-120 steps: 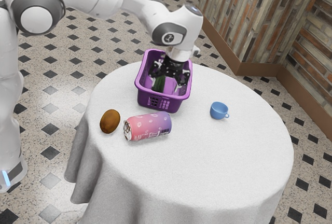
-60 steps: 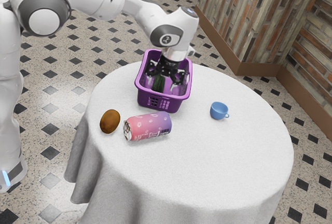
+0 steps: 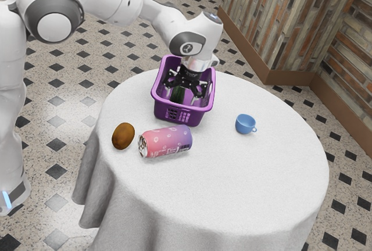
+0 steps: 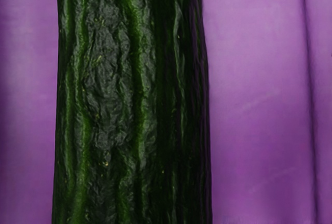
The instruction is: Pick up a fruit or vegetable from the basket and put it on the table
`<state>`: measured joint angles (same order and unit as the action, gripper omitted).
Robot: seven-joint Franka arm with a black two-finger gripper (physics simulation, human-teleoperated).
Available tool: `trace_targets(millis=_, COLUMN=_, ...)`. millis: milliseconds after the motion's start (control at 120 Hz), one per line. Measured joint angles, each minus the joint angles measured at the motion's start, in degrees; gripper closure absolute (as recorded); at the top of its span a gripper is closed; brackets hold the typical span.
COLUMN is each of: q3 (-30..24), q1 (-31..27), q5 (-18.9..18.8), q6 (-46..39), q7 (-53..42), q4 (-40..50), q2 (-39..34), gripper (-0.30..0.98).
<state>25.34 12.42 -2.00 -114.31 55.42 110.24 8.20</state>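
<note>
My claw (image 3: 185,92) apart about the cucumber (image 4: 129,99), no grip taken

Claw: fingers spread, clamped on nothing, lowered into the basket (image 3: 197,117). Cucumber: inside the basket, beneath my palm and between the fingers; my assessment is that closing is next.

Risks found. The skin is ridged and rounded; should I close too high, the fingers could ride over it and let it slip or roll. A grip away from its middle could make it tip on the lift. A finger brushing the basket's wall could drag or tilt the basket, and rising too little before crossing could catch the cucumber on the rim.

Just outside the basket, a pink-and-violet can (image 3: 165,142) lies on its side, with what looks like a kiwi (image 3: 123,136) beside it. Either could roll if struck during placing. The can bears pale lettering and round marks; brand not legible to me. Farther along the table (image 3: 244,181) stands a blue cup (image 3: 244,124), no writing seen.
</note>
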Motion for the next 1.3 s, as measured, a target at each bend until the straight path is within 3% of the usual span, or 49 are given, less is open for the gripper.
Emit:
trace_targets(millis=467, q3=0.06, q1=-0.16, q5=1.74, q6=-0.83, q7=-1.88, q4=-0.31, q2=0.88, gripper=0.0)
trace_targets(millis=725, q3=0.06, q1=0.07, q5=2.39, q6=-1.04, q7=-2.04, q4=-0.98, q2=1.78, gripper=0.43)
trace_targets(millis=1300, q3=2.49, q1=0.99, q5=-0.32, q6=4.4, q7=-2.34, q4=-7.11, q2=-0.4, gripper=0.54)
